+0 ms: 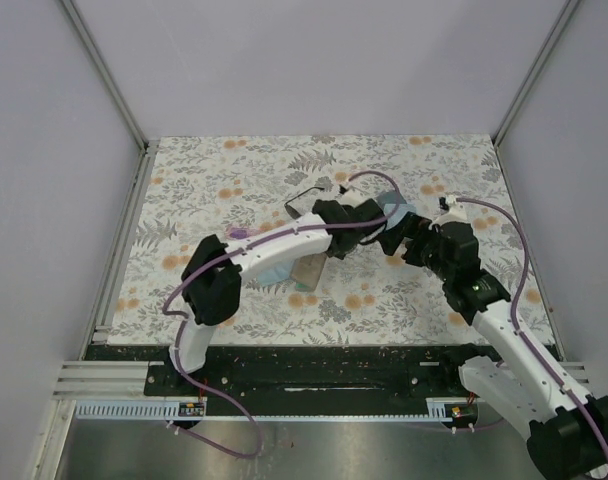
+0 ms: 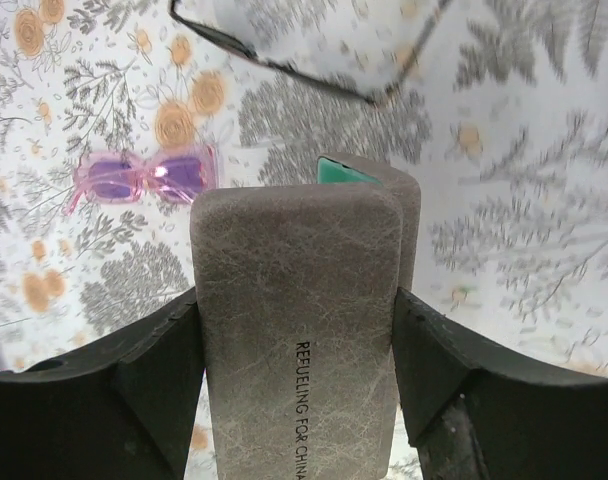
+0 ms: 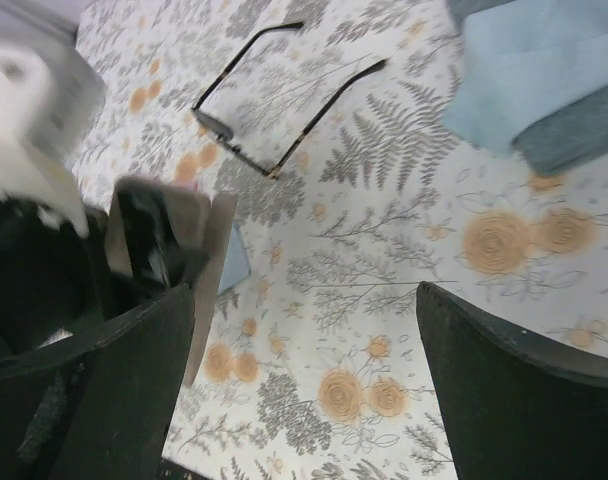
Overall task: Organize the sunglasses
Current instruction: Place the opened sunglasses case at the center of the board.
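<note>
1. Grey-beige, leather-look case sits clamped across its width in my left pincer. The jaws stand partly apart and press on both long sides. A sliver of teal shows at the case's far end, and I cannot tell whether it is lining or a separate thing.
2. My right pincer is spread wide and holds nothing. Mostly the patterned table shows between its jaws.
3. Progress, in my judgement, is early. Neither pair of sunglasses is inside anything, and both lie bare on the table. Each pair has yet to be stowed. The wire pair probably needs its temples folded first.
4. Purple-tinted pair: it lies flat on the table, near the case's far end and off to its left in the left wrist view. Its long axis runs across that view with a slight tilt, roughly square to the case's long axis. I cannot tell whether its temples are folded.
5. Black wire-framed pair: it lies on the table beyond the case, temples unfolded. In the right wrist view the front bar runs diagonally. Both temples reach from it toward the upper right, in the direction of the light-blue cloth but apart from it. In the top view the pair lies just past the left arm's wrist.
</note>
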You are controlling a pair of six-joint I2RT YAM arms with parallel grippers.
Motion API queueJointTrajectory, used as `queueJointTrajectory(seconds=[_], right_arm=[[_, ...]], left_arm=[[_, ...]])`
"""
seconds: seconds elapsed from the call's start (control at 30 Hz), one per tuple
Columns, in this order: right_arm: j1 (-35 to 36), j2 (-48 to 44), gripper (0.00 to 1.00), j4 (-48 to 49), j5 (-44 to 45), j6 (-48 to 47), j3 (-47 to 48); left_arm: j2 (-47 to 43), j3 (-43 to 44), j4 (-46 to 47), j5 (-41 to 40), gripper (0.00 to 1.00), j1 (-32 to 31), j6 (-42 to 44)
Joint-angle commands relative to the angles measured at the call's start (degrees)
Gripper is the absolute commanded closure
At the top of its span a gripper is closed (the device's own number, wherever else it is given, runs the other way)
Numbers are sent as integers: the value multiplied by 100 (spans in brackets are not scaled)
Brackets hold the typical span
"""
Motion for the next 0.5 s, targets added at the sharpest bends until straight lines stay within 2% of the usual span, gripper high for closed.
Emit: queueJointTrajectory(seconds=[0.0, 0.2, 0.4, 0.47], right_arm=[[23, -665, 1, -497, 1348, 21, -114], [23, -1746, 1, -1236, 2535, 398, -280], [31, -2547, 1, -1535, 2843, 522, -439], [31, -2539, 1, -1588, 2826, 513, -413]], left_arm=[[156, 467, -819, -1069, 64, -421, 23], [736, 740, -1065, -1307, 59, -729, -82], [1263, 792, -837, -876, 55, -738, -39], [1360, 898, -828, -850, 48, -729, -39]])
